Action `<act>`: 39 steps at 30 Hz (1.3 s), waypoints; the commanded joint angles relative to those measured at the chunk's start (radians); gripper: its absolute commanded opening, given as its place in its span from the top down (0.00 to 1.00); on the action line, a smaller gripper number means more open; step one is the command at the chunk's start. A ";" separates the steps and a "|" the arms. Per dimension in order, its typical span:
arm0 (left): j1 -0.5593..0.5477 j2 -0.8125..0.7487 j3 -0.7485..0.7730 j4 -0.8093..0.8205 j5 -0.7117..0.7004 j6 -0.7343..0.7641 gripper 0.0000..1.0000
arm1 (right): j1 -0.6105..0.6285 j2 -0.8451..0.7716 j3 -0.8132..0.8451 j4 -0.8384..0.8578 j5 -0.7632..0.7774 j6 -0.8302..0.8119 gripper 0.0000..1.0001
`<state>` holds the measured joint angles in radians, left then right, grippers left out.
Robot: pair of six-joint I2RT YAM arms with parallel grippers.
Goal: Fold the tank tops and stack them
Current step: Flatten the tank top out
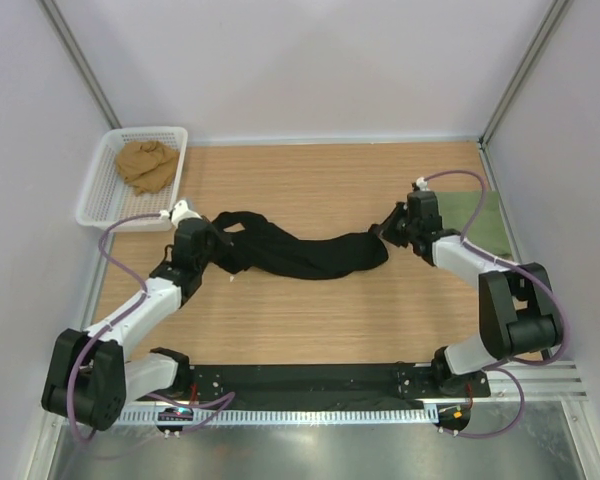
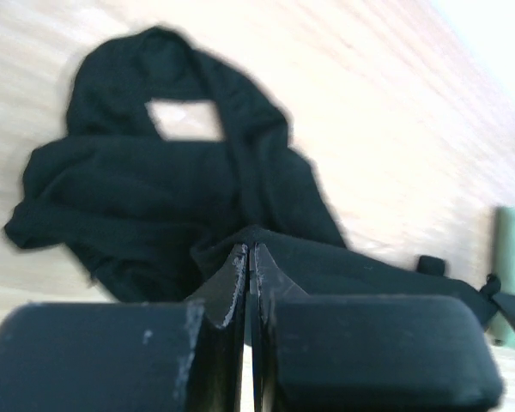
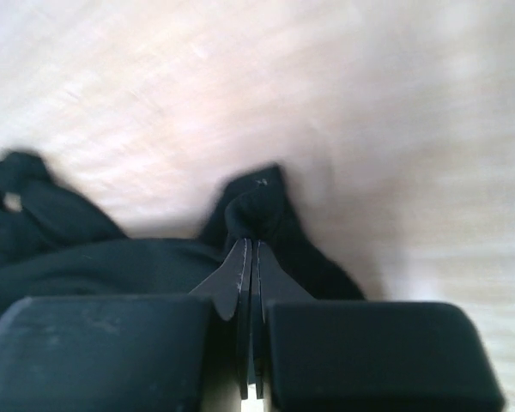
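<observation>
Mounting rail (image 1: 300, 380): black, along the near edge of the wooden table (image 1: 310, 320), carrying both arm bases.

Basket (image 1: 95, 190): white plastic mesh, far left corner, holding a crumpled tan cloth (image 1: 147, 165).

Left gripper (image 1: 213, 244) (image 2: 247, 253): left of centre, low over the table, jaws pressed together with a fold of black fabric pinched at the tips.

Black tank top (image 1: 310, 255) (image 2: 154, 180) (image 3: 112, 257): mid-table, drawn out in a sagging band between the two grippers. The left end is bunched, with strap loops showing and bare wood visible through one opening. The right end stays broad and blunt.

Right gripper (image 1: 385, 232) (image 3: 251, 245): right of centre, jaws closed tight on the far corner of the right end of the black tank top.

Green tank top (image 1: 477, 215) (image 2: 513, 249): olive, lying flat at the right edge of the table, just beyond the right gripper and partly covered by that arm; apart from the black one.
</observation>
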<state>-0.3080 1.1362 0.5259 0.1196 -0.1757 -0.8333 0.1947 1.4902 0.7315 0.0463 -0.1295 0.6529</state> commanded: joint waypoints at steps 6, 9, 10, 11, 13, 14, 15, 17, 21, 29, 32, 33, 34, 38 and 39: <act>0.083 -0.088 0.126 -0.035 0.094 -0.067 1.00 | -0.021 -0.200 0.177 -0.074 -0.007 -0.047 0.99; 0.083 -0.197 0.051 -0.054 0.096 -0.075 1.00 | -0.020 -0.377 0.024 -0.062 0.002 -0.038 0.99; 0.081 -0.225 0.022 -0.057 0.097 -0.078 1.00 | -0.021 -0.434 -0.033 -0.053 -0.002 -0.012 0.99; 0.083 -0.258 -0.045 -0.057 0.097 -0.092 1.00 | -0.020 -0.482 -0.138 -0.052 0.005 -0.001 0.99; 0.081 -0.344 -0.157 -0.060 0.093 -0.110 1.00 | -0.020 -0.618 -0.286 -0.068 0.071 0.058 0.99; 0.081 -0.372 -0.193 -0.058 0.094 -0.122 1.00 | -0.020 -0.658 -0.334 -0.080 0.085 0.083 0.99; 0.083 -0.395 -0.229 -0.057 0.099 -0.144 1.00 | -0.020 -0.707 -0.380 -0.091 0.093 0.100 0.99; 0.081 -0.475 -0.326 -0.052 0.105 -0.167 1.00 | -0.020 -0.842 -0.498 -0.106 0.088 0.151 0.98; 0.083 -0.595 -0.434 -0.073 0.108 -0.187 1.00 | -0.020 -1.028 -0.578 -0.209 0.083 0.174 0.44; 0.083 -0.702 -0.457 -0.181 0.081 -0.161 1.00 | -0.018 -1.012 -0.541 -0.287 0.012 0.087 0.39; 0.083 -0.673 -0.455 -0.173 0.073 -0.167 1.00 | -0.018 -0.920 -0.535 -0.246 -0.051 0.067 0.45; 0.083 -0.661 -0.454 -0.169 0.071 -0.167 1.00 | -0.018 -0.868 -0.532 -0.235 -0.062 0.048 0.46; 0.083 -0.646 -0.449 -0.158 0.071 -0.167 1.00 | -0.017 -0.846 -0.524 -0.229 -0.073 0.041 0.46; 0.081 -0.583 -0.438 -0.135 0.073 -0.162 1.00 | -0.017 -0.774 -0.489 -0.198 -0.082 0.013 0.46; 0.081 -0.563 -0.435 -0.132 0.073 -0.159 1.00 | -0.017 -0.766 -0.480 -0.195 -0.082 0.007 0.46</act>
<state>-0.2287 0.5419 0.0597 -0.0498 -0.0853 -0.9955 0.1791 0.7040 0.1883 -0.2058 -0.1799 0.7074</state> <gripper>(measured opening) 0.004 0.535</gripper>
